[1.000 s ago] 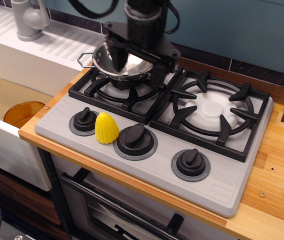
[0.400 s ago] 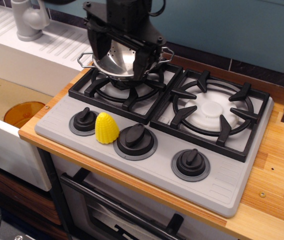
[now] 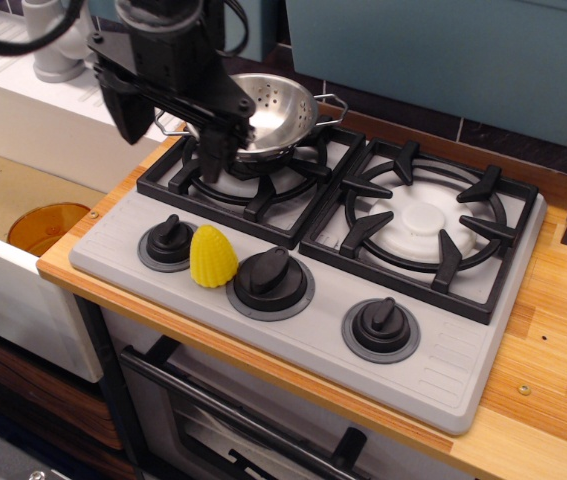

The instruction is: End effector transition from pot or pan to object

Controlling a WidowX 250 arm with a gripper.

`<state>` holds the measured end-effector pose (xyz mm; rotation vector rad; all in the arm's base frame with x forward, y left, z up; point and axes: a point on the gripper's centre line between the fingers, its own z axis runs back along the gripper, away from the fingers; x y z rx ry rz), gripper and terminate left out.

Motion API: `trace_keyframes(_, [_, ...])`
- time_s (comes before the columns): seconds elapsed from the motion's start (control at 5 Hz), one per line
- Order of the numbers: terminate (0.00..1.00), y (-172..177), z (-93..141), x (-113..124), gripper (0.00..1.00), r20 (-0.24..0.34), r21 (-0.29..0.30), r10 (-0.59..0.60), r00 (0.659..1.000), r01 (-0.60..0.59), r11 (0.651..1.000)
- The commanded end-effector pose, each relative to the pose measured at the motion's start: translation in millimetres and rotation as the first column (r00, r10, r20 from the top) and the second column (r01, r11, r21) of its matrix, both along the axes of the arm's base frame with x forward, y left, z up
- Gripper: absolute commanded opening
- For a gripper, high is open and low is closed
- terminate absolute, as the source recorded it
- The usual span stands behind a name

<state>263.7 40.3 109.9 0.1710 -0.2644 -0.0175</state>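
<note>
The steel perforated colander [image 3: 279,112] sits upright on the back left burner grate, with its wire loop handles showing at either side. My black gripper [image 3: 169,148] hangs to the left of the colander, over the left edge of that burner. Its two fingers point down, stand wide apart and hold nothing. The right finger [image 3: 213,150] is just in front of the colander's left rim. The small yellow ridged dome [image 3: 212,256] stands on the grey stove panel between two black knobs. It is in front of and below the gripper, well clear of it.
Three black knobs [image 3: 271,280] line the grey stove front. The right burner [image 3: 425,215] has a bare grate. A white sink with a faucet [image 3: 55,45] and an orange object [image 3: 47,226] lies to the left. Wooden counter [image 3: 553,340] runs to the right.
The gripper has moved left and forward, off the colander. The colander stays on the burner and its inside now shows. The yellow dome has not moved.
</note>
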Motion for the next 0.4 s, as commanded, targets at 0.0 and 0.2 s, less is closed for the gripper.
trace_keyframes(0.0, [0.0, -0.5, -12.9, 18.1, 1.0, 0.08, -0.034, -0.006, 0.997, 0.009, 0.999])
trace_keyframes(0.2, [0.0, 3.4, -20.6, 18.7, 1.0, 0.093, -0.041, -0.028, 0.995, 0.032, 0.999])
